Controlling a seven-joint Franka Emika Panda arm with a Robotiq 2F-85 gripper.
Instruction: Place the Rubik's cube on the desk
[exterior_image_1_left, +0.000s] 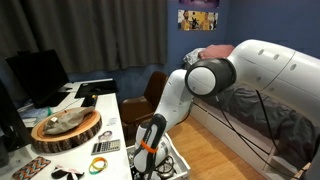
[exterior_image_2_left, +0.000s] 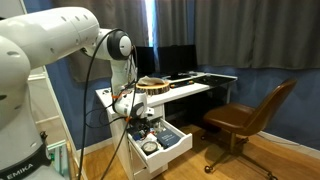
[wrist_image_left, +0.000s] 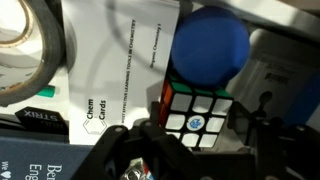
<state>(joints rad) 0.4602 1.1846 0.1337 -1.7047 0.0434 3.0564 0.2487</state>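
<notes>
Down inside the open drawer below the white bench, I hang nose-first, because the Rubik's cube lies here among printed cards and a blue ball-like object, not yet on the bench. My jaws stand wide, one tip on each side of the cube, seemingly not gripping it.

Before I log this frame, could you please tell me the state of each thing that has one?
Drawer: open.
Hand: open, over the cube.
Cube: lying in the drawer, ungrasped.
Monitors: dark.
</notes>
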